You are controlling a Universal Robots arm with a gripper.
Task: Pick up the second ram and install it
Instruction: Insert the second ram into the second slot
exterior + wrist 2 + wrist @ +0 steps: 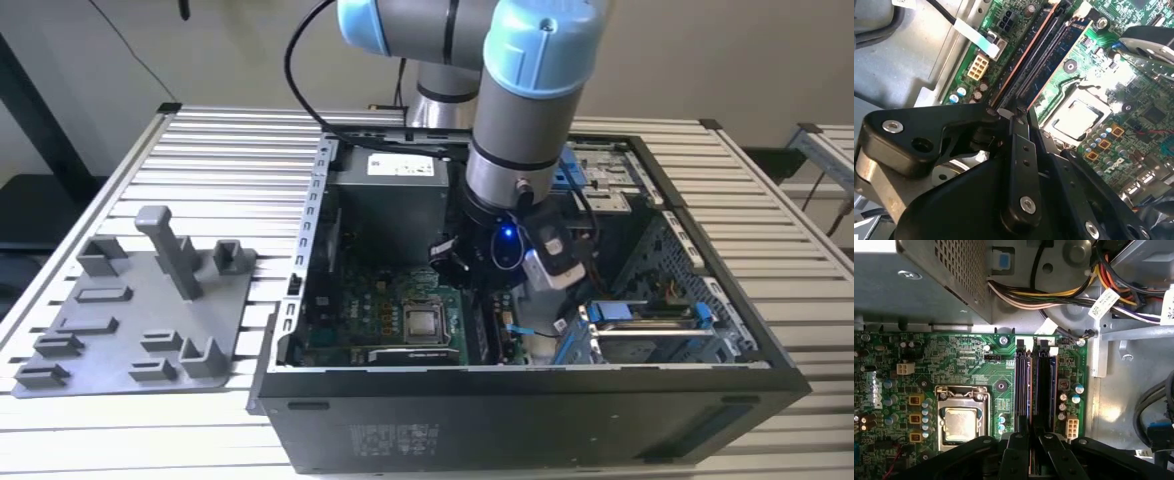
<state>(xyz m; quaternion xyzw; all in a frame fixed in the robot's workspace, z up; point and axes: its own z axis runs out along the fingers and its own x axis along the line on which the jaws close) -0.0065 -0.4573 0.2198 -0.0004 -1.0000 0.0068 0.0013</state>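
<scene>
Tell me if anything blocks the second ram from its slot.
Nothing visible does. The gripper appears to hold the second ram edge-on directly over the memory slots on the motherboard. The cable bundle lies beyond the board's edge, off that path.

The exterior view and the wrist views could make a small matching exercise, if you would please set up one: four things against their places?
Things:
1. claw
2. grey fixture plate
3. processor
4. power supply box

Places:
A. on the slatted table, outside the case
B. at the end of the memory slots
C. far end of the case in the exterior view
D. in its socket, beside the memory slots

Pairs: 1-B, 2-A, 3-D, 4-C
</scene>
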